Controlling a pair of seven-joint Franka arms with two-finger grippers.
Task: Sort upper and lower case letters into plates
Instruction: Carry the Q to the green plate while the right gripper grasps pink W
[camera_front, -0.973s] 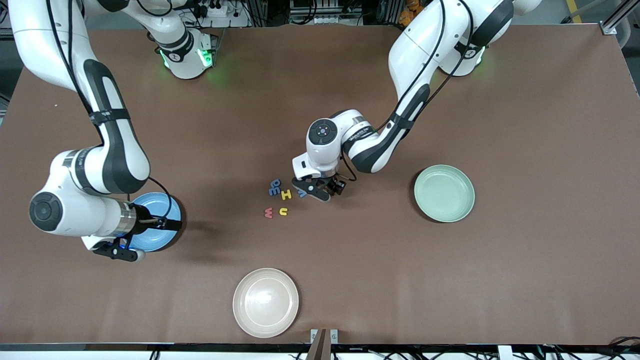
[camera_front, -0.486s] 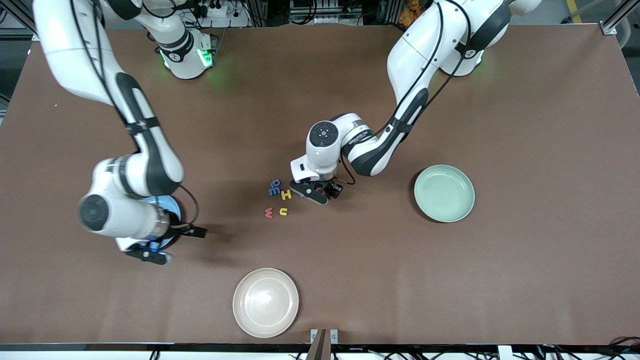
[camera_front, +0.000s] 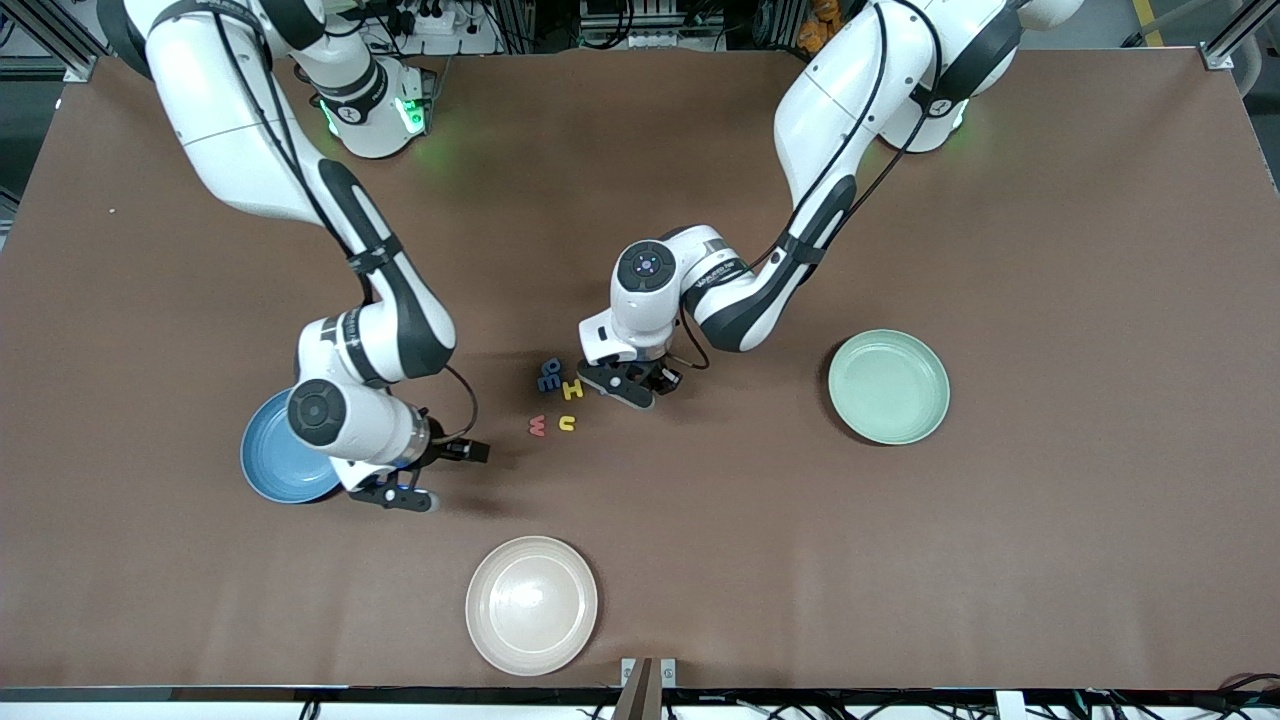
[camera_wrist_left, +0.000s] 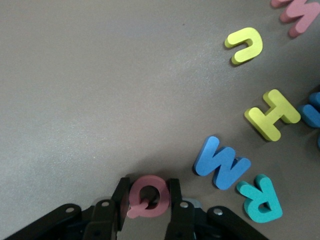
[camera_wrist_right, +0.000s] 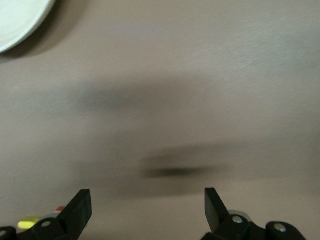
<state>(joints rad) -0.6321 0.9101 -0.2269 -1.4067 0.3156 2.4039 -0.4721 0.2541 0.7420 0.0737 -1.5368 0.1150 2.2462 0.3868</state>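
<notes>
Several small foam letters lie mid-table: blue letters (camera_front: 549, 375), a yellow H (camera_front: 572, 389), a pink w (camera_front: 537, 426) and a yellow u (camera_front: 567, 424). The left wrist view shows the u (camera_wrist_left: 243, 45), the H (camera_wrist_left: 272, 114), a blue M (camera_wrist_left: 221, 162) and a teal R (camera_wrist_left: 260, 198). My left gripper (camera_front: 622, 386) is down at the table beside them, shut on a pink Q (camera_wrist_left: 148, 196). My right gripper (camera_front: 400, 495) is open and empty over bare table between the blue plate (camera_front: 272, 472) and the letters. The mint green plate (camera_front: 888, 386) is empty, toward the left arm's end.
A cream-beige plate (camera_front: 531, 604) stands empty near the front edge, nearer to the camera than the letters. Its rim (camera_wrist_right: 20, 20) shows in the right wrist view. The brown table (camera_front: 1050, 250) stretches wide toward the left arm's end.
My right arm has swung from over the blue plate toward the middle of the table, uncovering the plate. My left gripper has edged slightly toward the letters.
</notes>
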